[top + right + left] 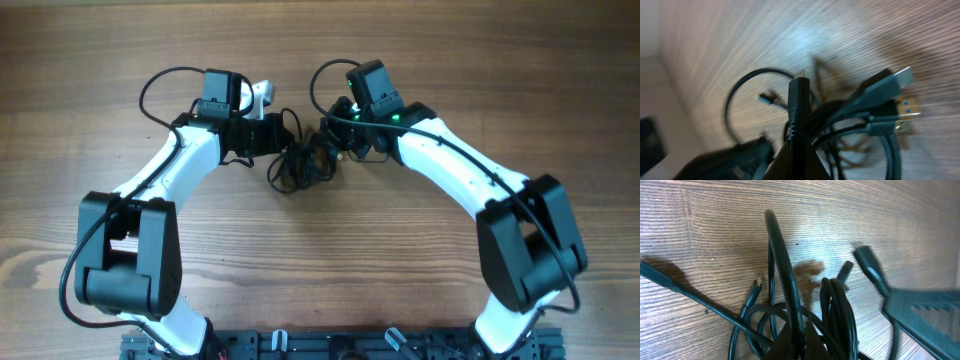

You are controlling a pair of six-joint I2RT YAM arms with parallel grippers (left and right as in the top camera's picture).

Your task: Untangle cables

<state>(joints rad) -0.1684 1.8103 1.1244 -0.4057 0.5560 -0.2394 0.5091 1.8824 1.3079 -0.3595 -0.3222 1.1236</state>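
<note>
The cables [298,165] lie as a dark knotted clump on the wooden surface [320,260], in the upper centre of the overhead frame, right between the two arms' ends. The left claw [272,132] meets the clump from its upper left and the right claw [335,140] from its upper right, both touching it

In the left wrist view the left claw sits at the bottom centre, its tips pressed together on a thick black cord that rises from between them and arches towards the top of the frame. More loops crowd just beside it, lower centre and lower right. One thin cord runs off to the left edge, and a small bare tip [758,283] points up just left of centre. A blurred dark shape fills the lower right; what it is cannot be told

The right wrist view is blurred. At the bottom centre the right claw pinches a slim black plug [797,100] that stands upright out of it. To the right, among looped cords, a silver plug [903,76] points to the upper right, and just below it is a gold plug [907,107] with blue inside
</note>
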